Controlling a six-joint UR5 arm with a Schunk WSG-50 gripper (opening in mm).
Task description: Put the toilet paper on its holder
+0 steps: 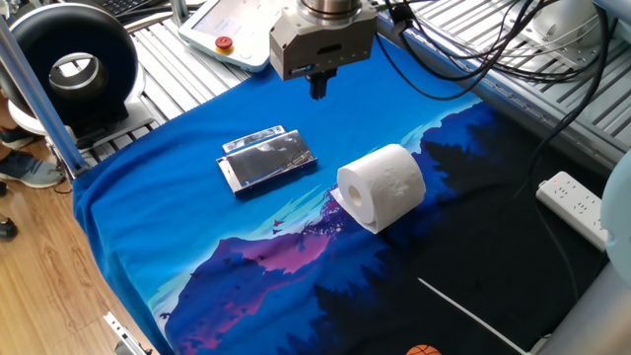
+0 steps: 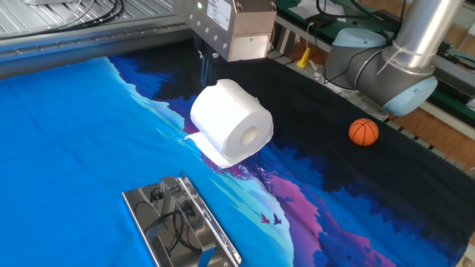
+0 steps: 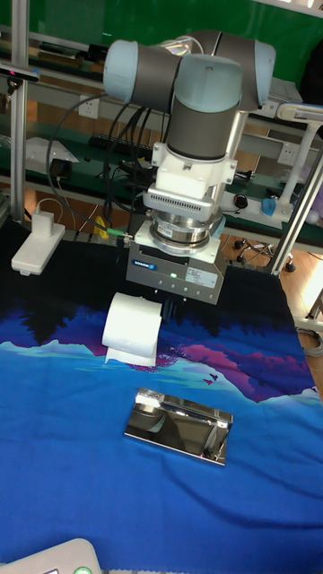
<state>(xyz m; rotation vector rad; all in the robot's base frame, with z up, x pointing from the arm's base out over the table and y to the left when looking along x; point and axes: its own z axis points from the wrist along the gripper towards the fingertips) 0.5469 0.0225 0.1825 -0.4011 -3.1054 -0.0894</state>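
A white roll of toilet paper (image 1: 383, 186) lies on its side on a blue mountain-print cloth (image 1: 177, 168), a loose sheet trailing beneath it. Near it, but apart, the flat chrome holder (image 1: 267, 159) lies on the same cloth. The robot's gripper (image 1: 317, 87) hangs in the air above the cloth, holding nothing; its dark fingers look pressed together, though the view is too small to be sure. A small orange ball (image 2: 364, 132) sits on the dark part of the cloth.
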